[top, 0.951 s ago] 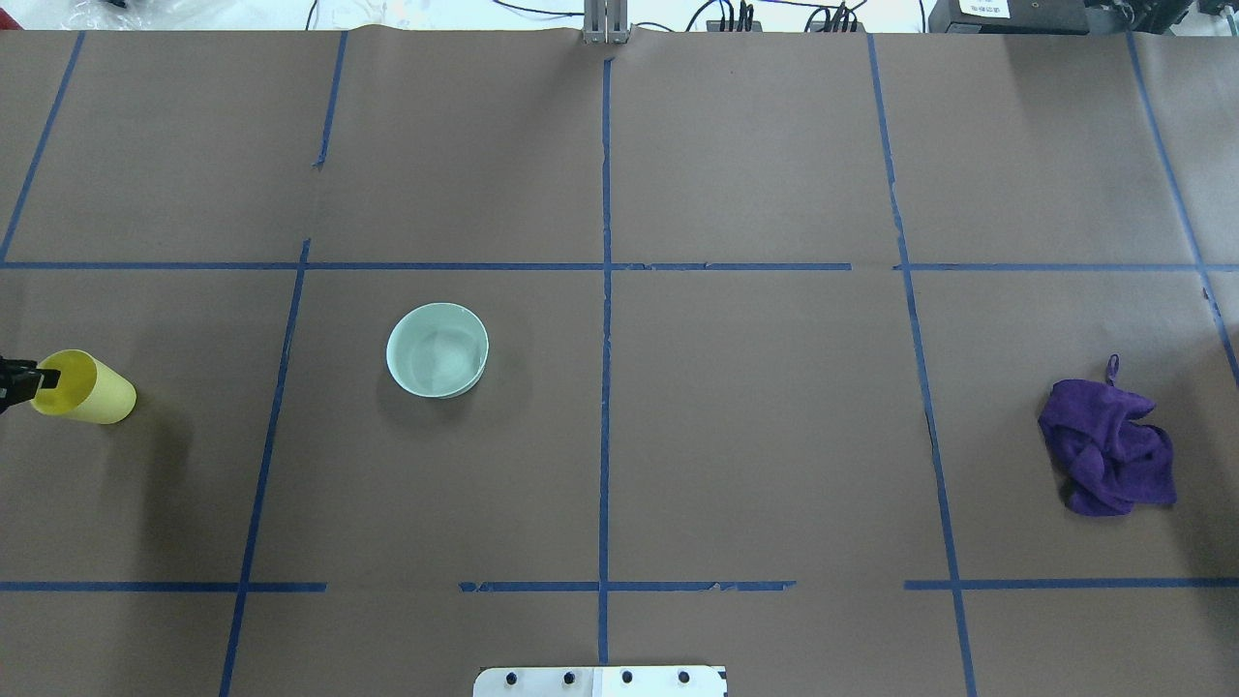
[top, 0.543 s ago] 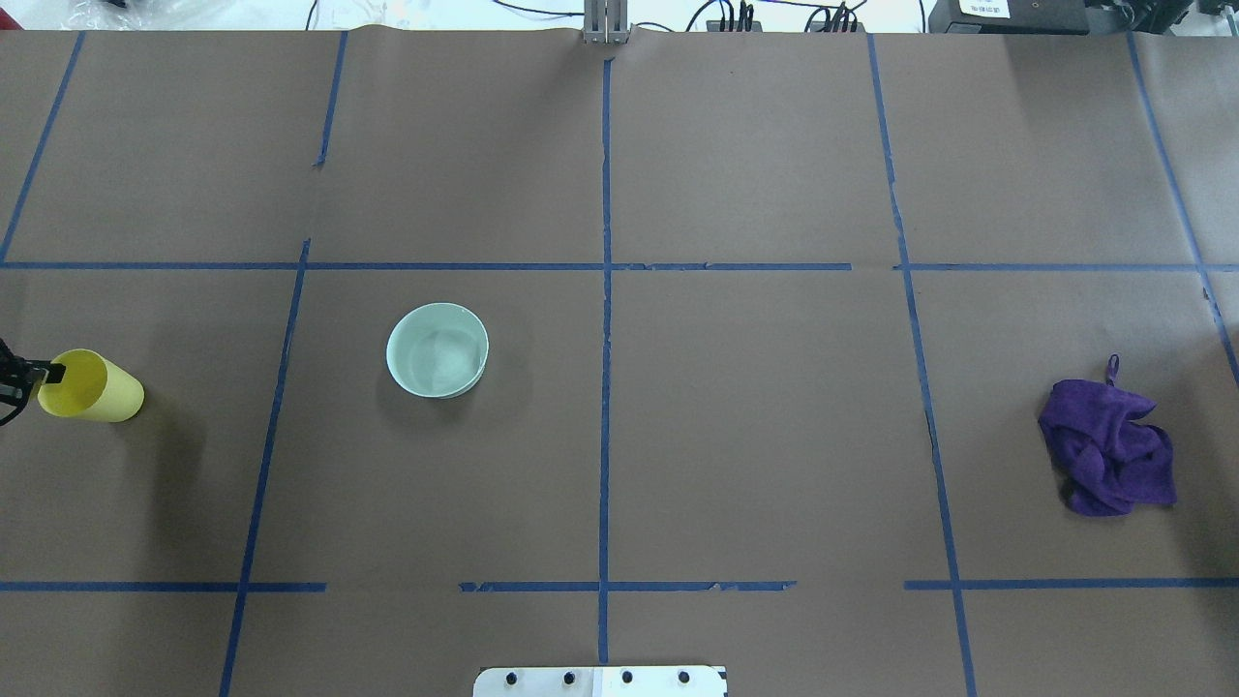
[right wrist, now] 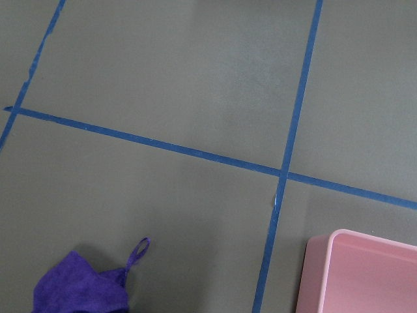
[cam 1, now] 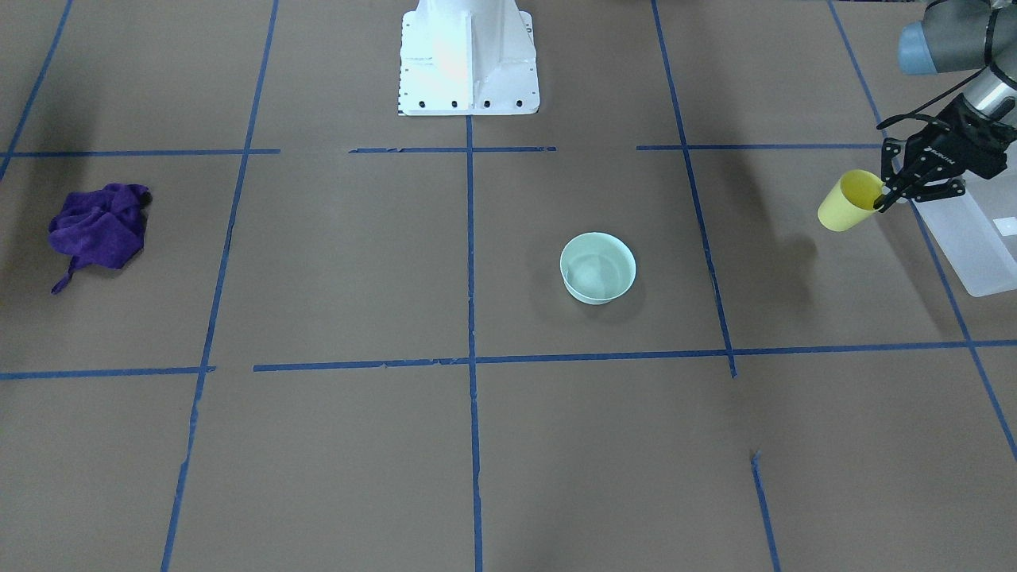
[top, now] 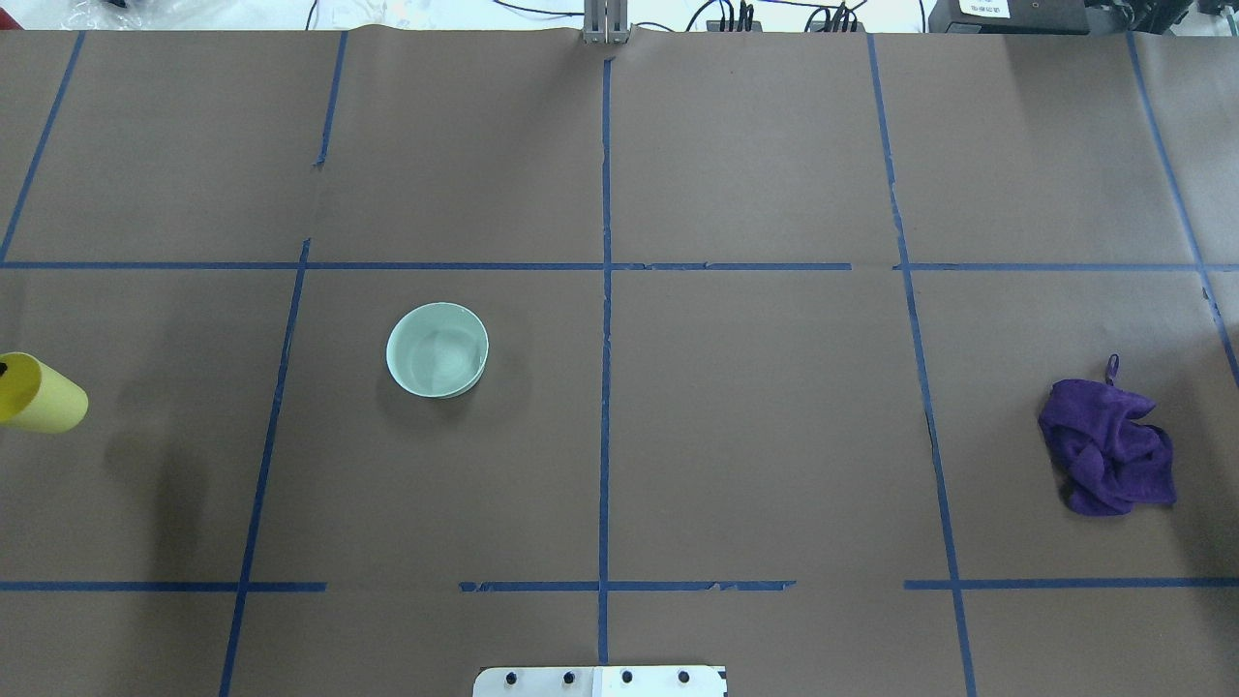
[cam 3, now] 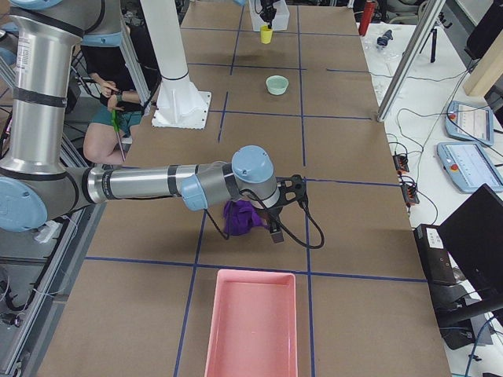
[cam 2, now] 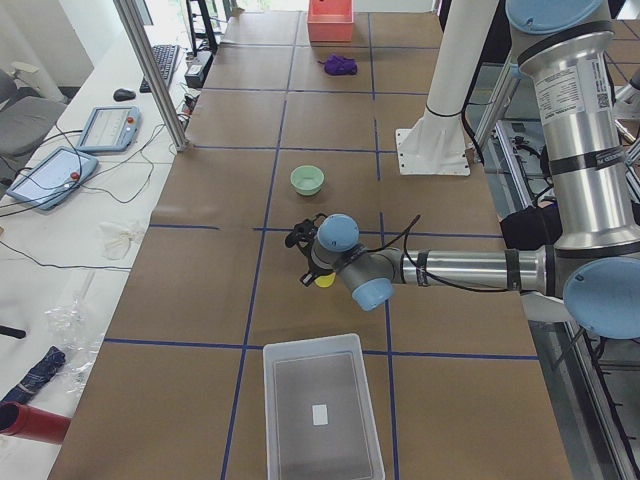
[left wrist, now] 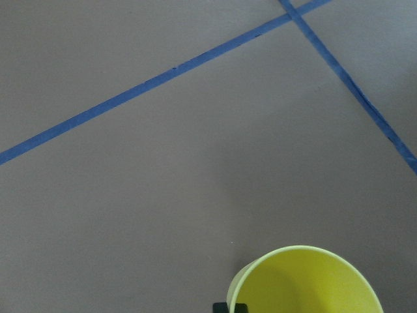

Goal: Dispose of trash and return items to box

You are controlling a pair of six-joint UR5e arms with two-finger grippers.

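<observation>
My left gripper (cam 1: 880, 199) is shut on the rim of the yellow cup (cam 1: 847, 203) and holds it tilted above the table, just beside the near edge of the translucent white box (cam 1: 969, 238). The cup also shows at the left edge of the overhead view (top: 44, 395), in the exterior left view (cam 2: 323, 281) and in the left wrist view (left wrist: 306, 283). The mint-green bowl (cam 1: 597, 268) stands upright and empty on the table, left of centre in the overhead view (top: 438, 349). My right gripper (cam 3: 275, 224) hovers by the purple rag; it is open.
The purple rag (top: 1108, 455) lies crumpled at the table's right side. A pink bin (cam 3: 251, 326) stands beyond it at the table's end and shows in the right wrist view (right wrist: 361, 274). The white robot base (cam 1: 467, 56) is at the table's near edge.
My left gripper has carried the yellow cup further left in the overhead view; the gripper itself has passed out of that frame. The bowl and rag have not moved.
</observation>
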